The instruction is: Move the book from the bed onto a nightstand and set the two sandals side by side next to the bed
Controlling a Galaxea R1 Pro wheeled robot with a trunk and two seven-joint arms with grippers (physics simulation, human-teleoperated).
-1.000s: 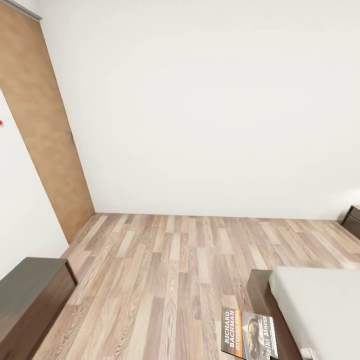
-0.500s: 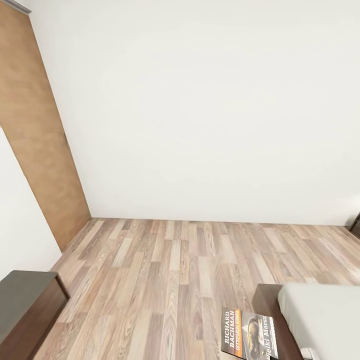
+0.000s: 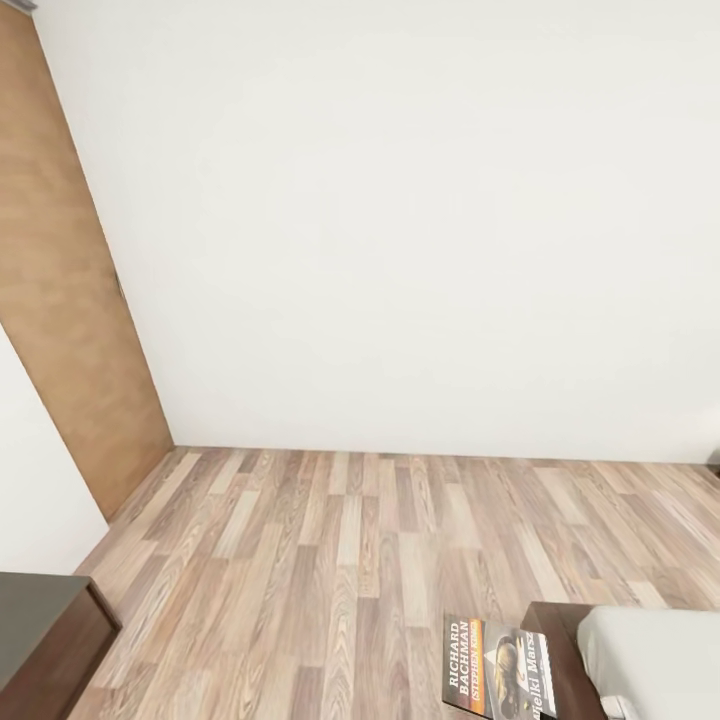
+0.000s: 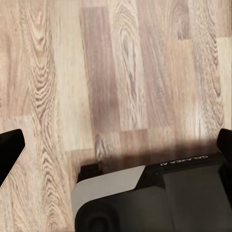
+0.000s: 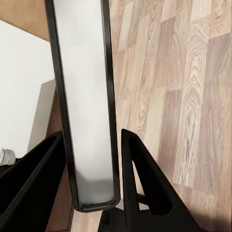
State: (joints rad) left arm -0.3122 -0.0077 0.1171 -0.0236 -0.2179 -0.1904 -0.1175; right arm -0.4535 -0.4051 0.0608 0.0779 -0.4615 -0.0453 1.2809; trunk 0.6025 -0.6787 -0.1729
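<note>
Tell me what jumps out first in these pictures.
The book, its cover lettered RICHARD BACHMAN, stands out at the bottom of the head view, above the wood-plank floor beside the bed. In the right wrist view the right gripper has its dark fingers on either side of the book's edge. A brown door leans along the left wall.

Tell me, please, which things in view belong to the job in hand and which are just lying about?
Belong to the job:
- the book, gripped in the right end effector
- the bed, its corner beside the book

Just lying about:
- the brown door
- the dark low cabinet
</note>
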